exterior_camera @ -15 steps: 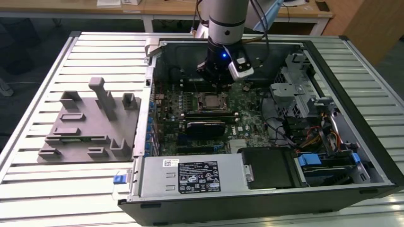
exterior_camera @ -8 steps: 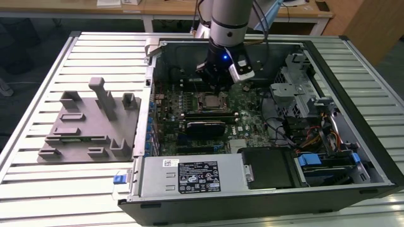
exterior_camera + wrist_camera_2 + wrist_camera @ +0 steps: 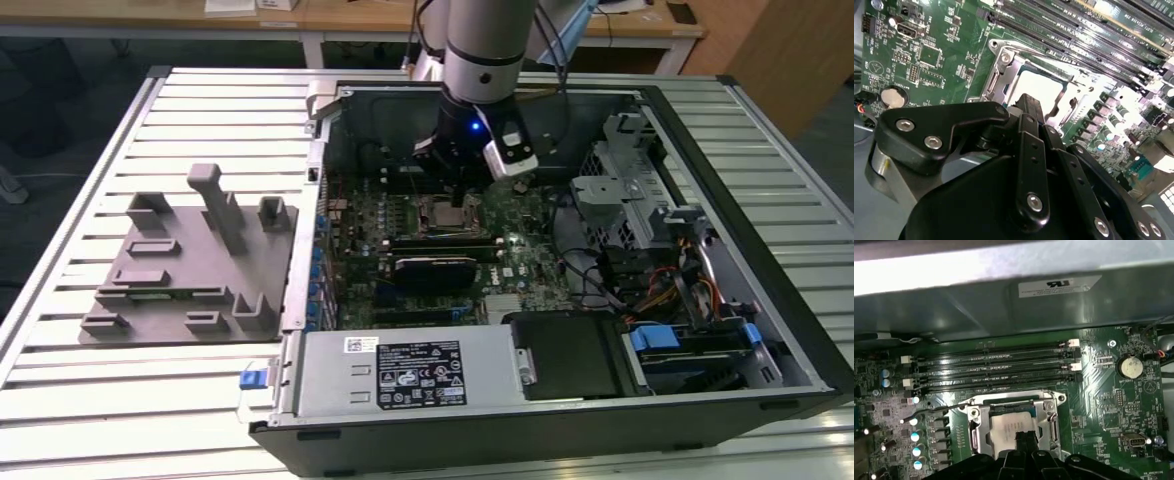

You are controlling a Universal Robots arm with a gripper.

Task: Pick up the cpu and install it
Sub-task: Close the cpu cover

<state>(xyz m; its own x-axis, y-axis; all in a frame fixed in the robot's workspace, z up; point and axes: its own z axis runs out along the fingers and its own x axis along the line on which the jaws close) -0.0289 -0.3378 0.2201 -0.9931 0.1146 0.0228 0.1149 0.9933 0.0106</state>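
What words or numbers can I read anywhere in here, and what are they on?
White sticker on the case wall: print too blurred to read.
Black label on the power supply: too small to read.
Motherboard lettering: too small to read.
cpu top: no legible marking.

Computer case (image 3: 534, 435) sat on the table (image 3: 120, 400), tray (image 3: 167, 290) lay beside it on the exterior view's left, motherboard (image 3: 527, 262) lay inside the case, cpu (image 3: 1006, 430) sat within the socket (image 3: 1050, 426) (memory slots (image 3: 994, 372) just beside it), gripper (image 3: 461, 192) hung close above the cpu.
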